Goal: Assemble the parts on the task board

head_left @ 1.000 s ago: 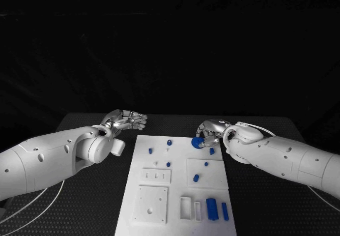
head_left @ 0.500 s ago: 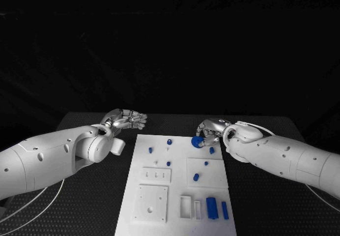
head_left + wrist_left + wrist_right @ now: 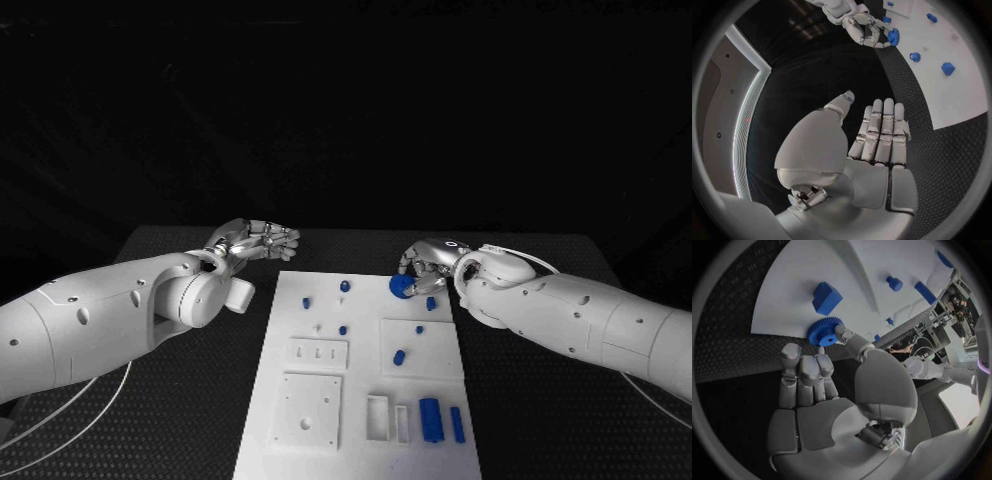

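Right hand [image 3: 428,266] pinches a blue gear [image 3: 402,287] over the task board's [image 3: 361,400] far right corner, seating it next; left hand [image 3: 254,242], fingers nearly straight, holds nothing.

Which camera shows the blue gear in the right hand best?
The right wrist view: the blue gear is large there, its teeth plain, pinched at the right hand's fingertips by the task board's edge. The head view shows it small and partly covered by fingers; the left wrist view shows it tiny, far off.

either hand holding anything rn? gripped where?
Right hand pinches the blue gear by its toothed rim, at the far corner of the task board. Left hand holds nothing.
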